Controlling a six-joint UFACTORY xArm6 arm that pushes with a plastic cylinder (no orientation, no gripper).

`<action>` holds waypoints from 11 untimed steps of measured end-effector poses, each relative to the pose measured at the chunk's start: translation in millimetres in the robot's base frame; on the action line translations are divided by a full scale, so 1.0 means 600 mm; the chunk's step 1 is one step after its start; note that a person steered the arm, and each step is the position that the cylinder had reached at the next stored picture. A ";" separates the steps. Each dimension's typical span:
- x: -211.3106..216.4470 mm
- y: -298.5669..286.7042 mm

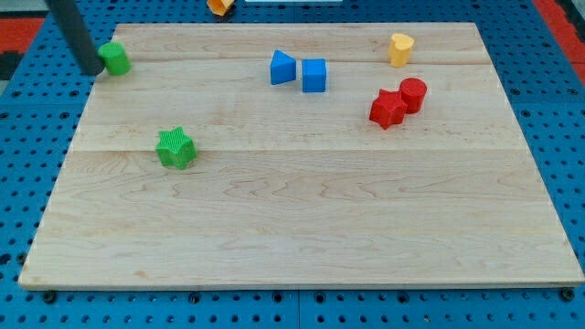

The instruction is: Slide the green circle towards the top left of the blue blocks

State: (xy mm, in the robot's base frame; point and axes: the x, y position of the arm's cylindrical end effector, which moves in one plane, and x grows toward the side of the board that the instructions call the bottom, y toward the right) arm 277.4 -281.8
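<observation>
The green circle (115, 58) sits at the board's top left edge. My tip (91, 69) is just to its left, touching or almost touching it. The two blue blocks stand side by side at the top middle: a blue triangle-like block (282, 68) and a blue cube (314, 75) to its right. The green circle is far to the left of them.
A green star (175, 148) lies left of centre. A red star (388, 108) and red cylinder (413, 94) touch at the right. A yellow block (400, 48) is at the top right. An orange block (219, 5) lies beyond the wooden board (292, 238).
</observation>
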 end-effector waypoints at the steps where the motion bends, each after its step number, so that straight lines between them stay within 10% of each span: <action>1: -0.014 0.023; 4: 0.038 -0.024; 11: -0.083 0.369</action>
